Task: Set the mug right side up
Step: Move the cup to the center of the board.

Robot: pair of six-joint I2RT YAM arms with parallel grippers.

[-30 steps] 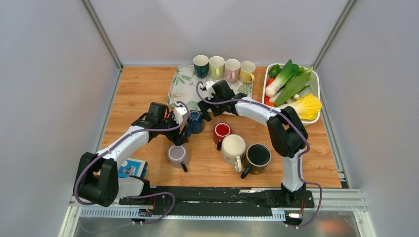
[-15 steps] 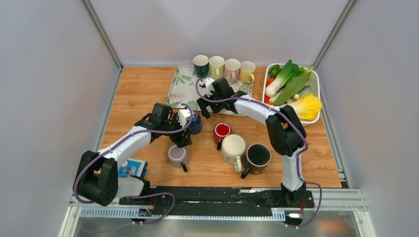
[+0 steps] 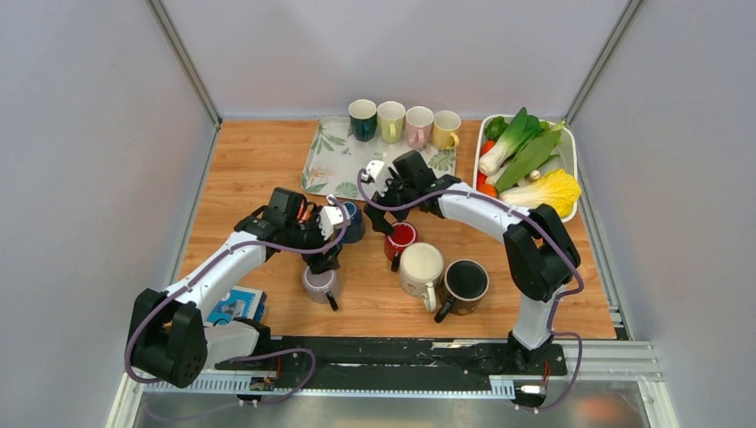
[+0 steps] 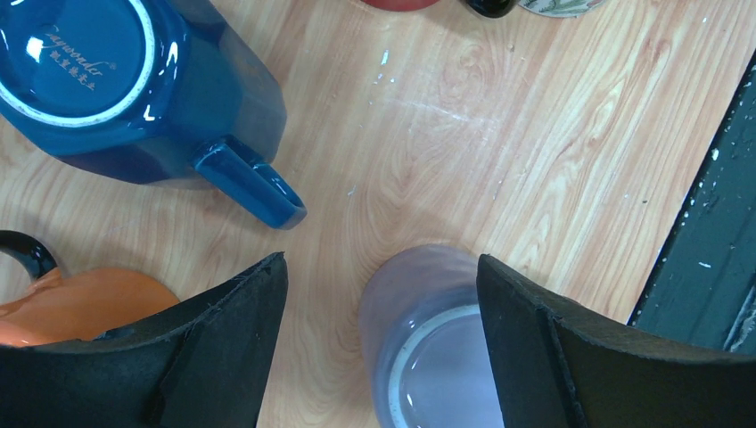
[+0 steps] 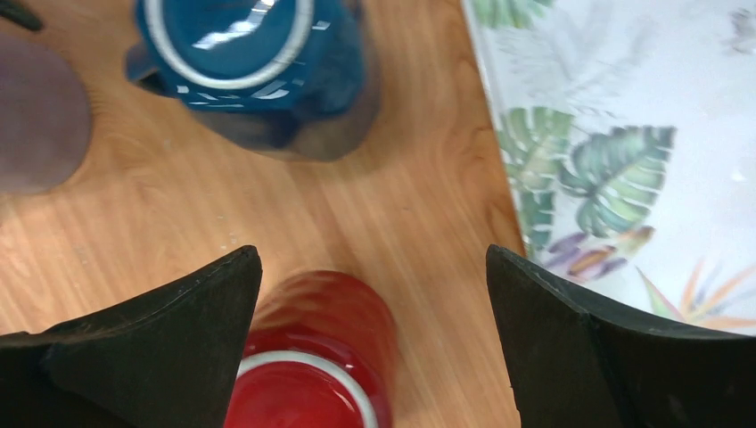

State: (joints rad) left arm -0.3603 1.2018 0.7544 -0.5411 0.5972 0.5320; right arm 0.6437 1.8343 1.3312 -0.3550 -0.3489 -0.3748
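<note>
Left gripper [image 4: 382, 263] was open, fingers spread wide, nothing held; it hung low over the table [image 3: 258, 160] just above a lavender mug [image 4: 428, 348], which stood upside down, base up, between the two fingers in the wrist view, touching or not I could not tell. Just far of that gripper sat the blue mug [image 4: 107, 80], upside down, white-ringed base facing up, handle on the side toward the left gripper. An orange mug [image 4: 80, 303] showed partly behind the left finger, hidden under the arm in the top view. Right gripper [image 5: 374, 254] was open too, fingers wide apart and empty, hovering over a red mug [image 5: 312, 357] that stood upside down just right of the blue mug. Near right of the red mug stood a cream mug [image 3: 421, 265] and a black mug [image 3: 465, 280], both mouth up, close together. A leaf-print tray [image 3: 325, 156] lay at the far middle, four mugs in a row along its far edge. A white bin [image 3: 571, 160] of vegetables sat at the far right. A blue and white packet [image 3: 236, 303] lay at the near left by the left arm base
</note>
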